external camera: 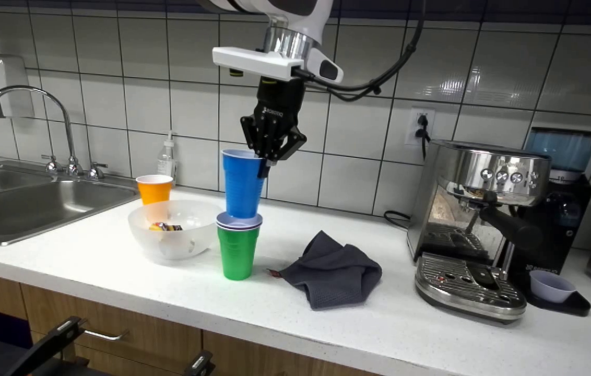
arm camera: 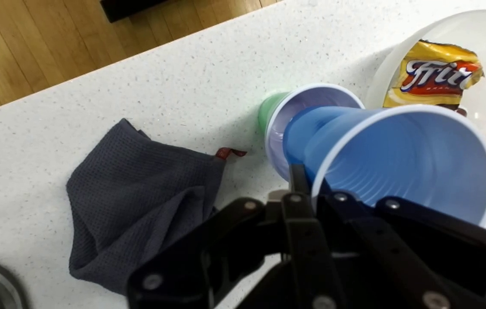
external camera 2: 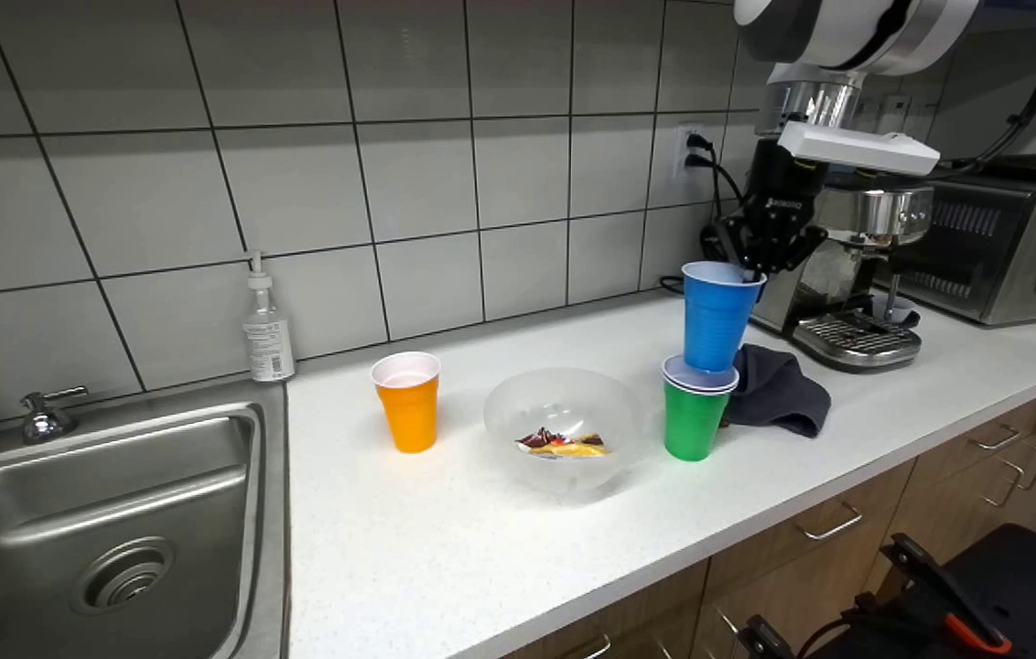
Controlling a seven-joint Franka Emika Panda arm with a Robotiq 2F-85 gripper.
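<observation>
My gripper (external camera: 264, 166) is shut on the rim of a blue cup (external camera: 245, 185), with one finger outside the wall and one inside, as the wrist view (arm camera: 311, 182) shows. The blue cup (arm camera: 406, 150) is upright and slightly tilted. Its base is at the mouth of a pale purple cup (external camera: 239, 222), which is nested in a green cup (external camera: 238, 254) standing on the counter. I cannot tell how far the base is inside. In an exterior view the blue cup (external camera 2: 717, 320) also appears right above the green cup (external camera 2: 692, 428).
A translucent bowl (external camera 2: 513, 458) holding snack wrappers (external camera 2: 564, 445) stands beside the green cup. An orange cup (external camera 2: 410, 416) stands behind it. A dark grey cloth (external camera: 334, 274) lies on the other side. A coffee machine (external camera: 483, 172), a soap bottle (external camera 2: 268, 339) and a sink (external camera: 60, 209) are farther off.
</observation>
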